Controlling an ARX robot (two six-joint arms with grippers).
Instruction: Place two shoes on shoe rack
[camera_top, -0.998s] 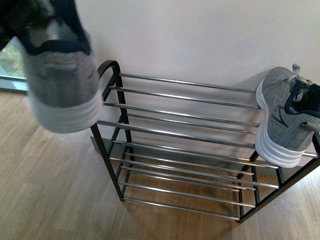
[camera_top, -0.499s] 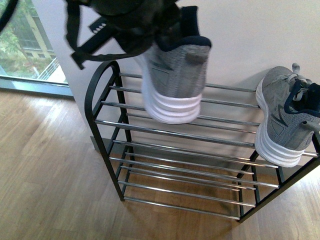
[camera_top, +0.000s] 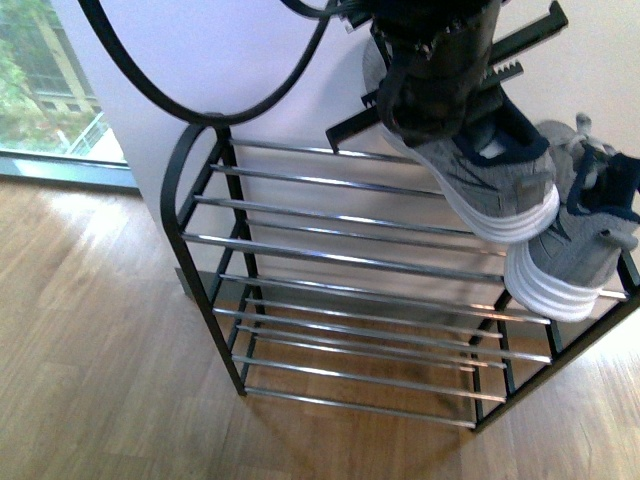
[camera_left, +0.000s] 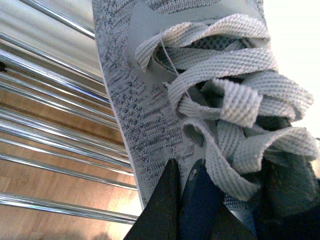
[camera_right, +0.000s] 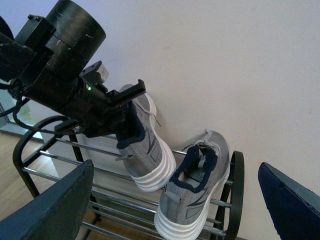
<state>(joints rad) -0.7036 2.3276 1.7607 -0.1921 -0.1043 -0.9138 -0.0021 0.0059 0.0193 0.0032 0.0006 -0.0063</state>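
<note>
Because the grey knit sneaker (camera_top: 482, 185) is judged light and soft, it is pinched at its padded collar by the left gripper (camera_top: 455, 120)

No lettering, brand name, number or sign can be read in any view. The smooth overlay on the side of the lifted grey sneaker (camera_top: 470, 175) is a plain shape without letters. The other grey sneaker (camera_top: 585, 250), on the shoe rack (camera_top: 340, 260), shows no legible mark either.

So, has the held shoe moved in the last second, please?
Yes: the held shoe moved right along the rack, from its left end to beside the resting shoe.
</note>
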